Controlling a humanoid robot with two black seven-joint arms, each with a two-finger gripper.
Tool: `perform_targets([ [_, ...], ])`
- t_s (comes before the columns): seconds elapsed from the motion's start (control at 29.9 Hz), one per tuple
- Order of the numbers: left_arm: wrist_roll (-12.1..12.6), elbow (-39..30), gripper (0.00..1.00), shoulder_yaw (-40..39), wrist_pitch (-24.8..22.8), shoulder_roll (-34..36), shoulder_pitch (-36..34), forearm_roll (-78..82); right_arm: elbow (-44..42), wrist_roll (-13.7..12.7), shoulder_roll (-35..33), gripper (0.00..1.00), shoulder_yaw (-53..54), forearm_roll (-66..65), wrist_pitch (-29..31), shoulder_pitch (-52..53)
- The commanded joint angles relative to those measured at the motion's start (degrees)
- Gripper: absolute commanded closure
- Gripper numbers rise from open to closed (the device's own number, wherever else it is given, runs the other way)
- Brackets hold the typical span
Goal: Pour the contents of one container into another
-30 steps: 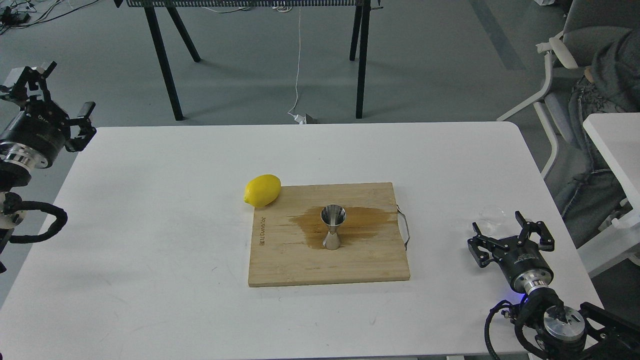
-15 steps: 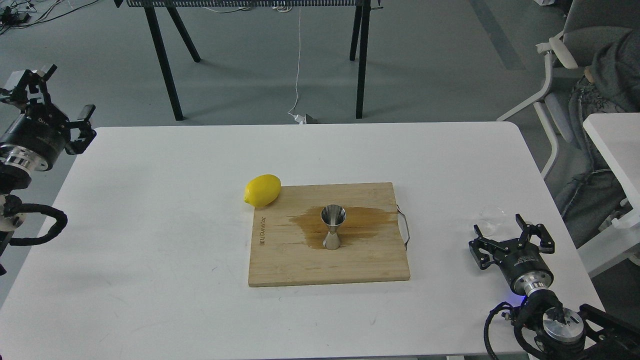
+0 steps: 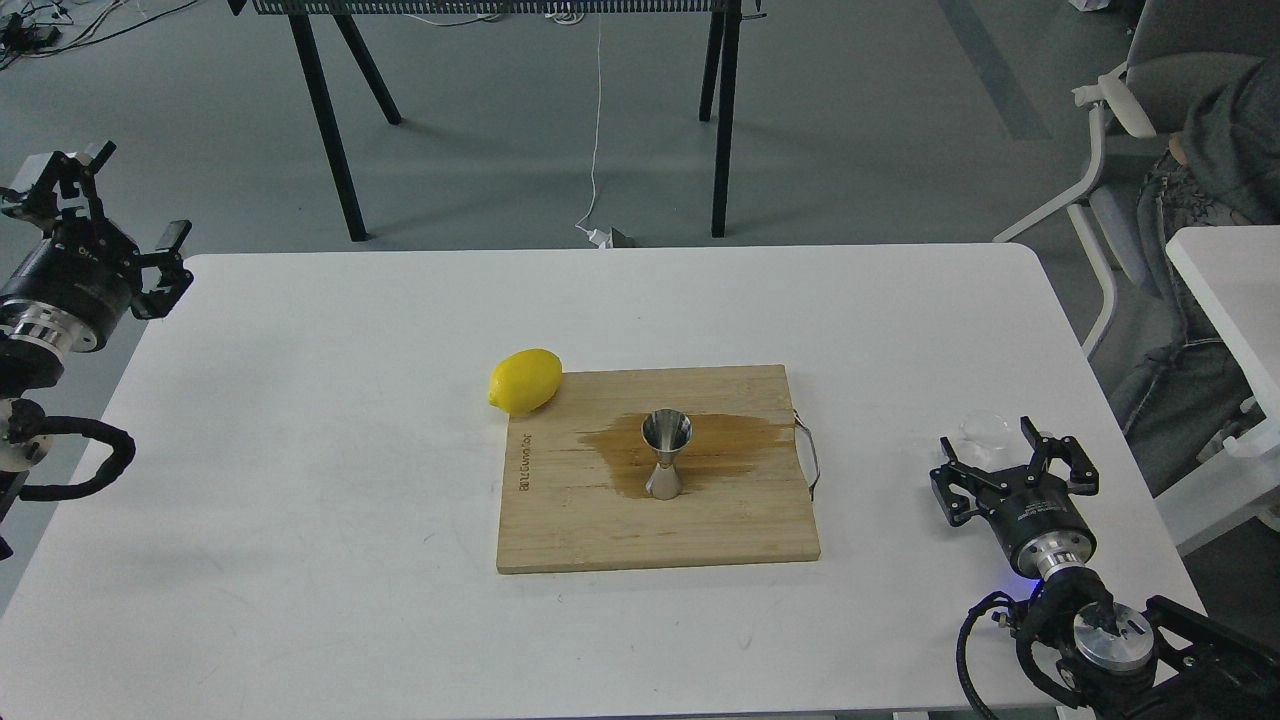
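Note:
The steel jigger (image 3: 666,455) stands upright in the middle of a wooden cutting board (image 3: 560,520), inside a brown wet stain. The clear glass cup (image 3: 983,428) stands on the white table near its right edge and looks empty. My right gripper (image 3: 1006,458) is open just in front of the cup, with its fingers spread on either side of the near rim and not touching it as far as I can see. My left gripper (image 3: 122,198) is open and empty, held above the table's far left corner.
A yellow lemon (image 3: 525,380) lies at the board's far left corner. The board has a metal handle (image 3: 808,455) on its right side. A chair with a seated person (image 3: 1190,150) and a second white table (image 3: 1235,290) are to the right.
My right gripper has crept slightly up and left, closer to the glass cup. My left gripper has drifted a little toward the front. The jigger, lemon and cup have not moved.

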Motion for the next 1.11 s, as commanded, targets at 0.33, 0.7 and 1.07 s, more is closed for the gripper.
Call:
perform_targets([
  [0.33,0.00,0.00,0.00,0.00,0.00,0.00,0.00,0.01,-1.10,-0.68,0.59,0.15,0.08,0.00,0.00,0.00],
  [0.7,0.00,0.00,0.00,0.00,0.00,0.00,0.00,-0.08,-1.63,-0.94,0.94,0.26,0.26,0.00,0.00,-0.08],
  [1.07,0.00,0.00,0.00,-0.09,0.00,0.00,0.09,-0.08,-1.63,-1.56,1.03,0.33,0.26,-0.09,0.00,-0.08],
])
